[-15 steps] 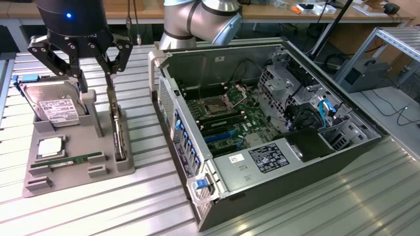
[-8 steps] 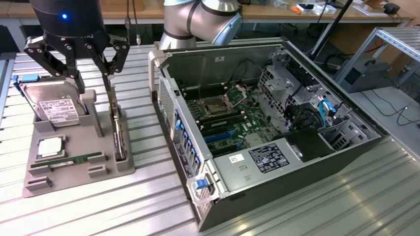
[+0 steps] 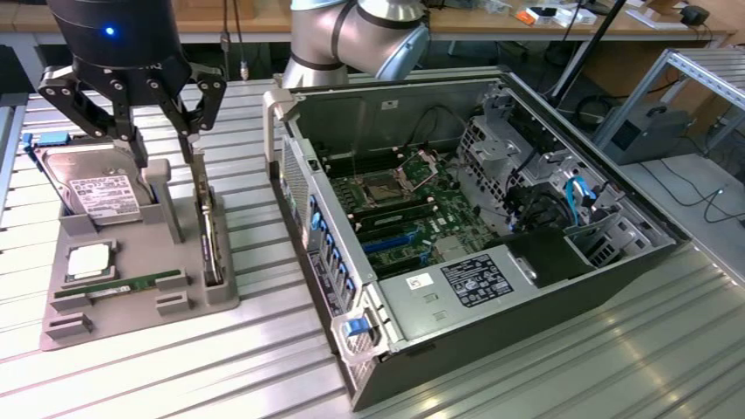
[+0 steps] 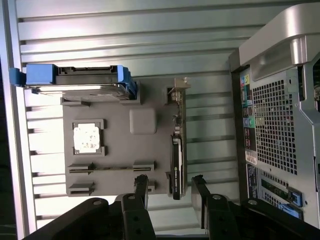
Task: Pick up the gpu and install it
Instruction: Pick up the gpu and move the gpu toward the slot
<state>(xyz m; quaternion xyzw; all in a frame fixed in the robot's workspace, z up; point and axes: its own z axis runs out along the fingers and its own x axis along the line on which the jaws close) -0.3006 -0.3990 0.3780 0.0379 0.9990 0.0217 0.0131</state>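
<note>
Wrist view showed my gripper [image 4: 171, 192] spread wide above the gpu [image 4: 176, 165], upright in its grey holder [image 4: 120, 145]; I judged its fingers [image 4: 141, 187] should straddle the card squarely.

One each: gpu [image 3: 208, 236], hard drive [image 3: 99, 188], processor chip [image 3: 91, 260], memory stick [image 3: 122, 285], tray [image 3: 174, 307], computer case [image 3: 582, 284], claw [image 3: 163, 159].

Hard drive [image 3: 103, 188], processor [image 3: 90, 260], memory stick [image 3: 126, 285]
</note>
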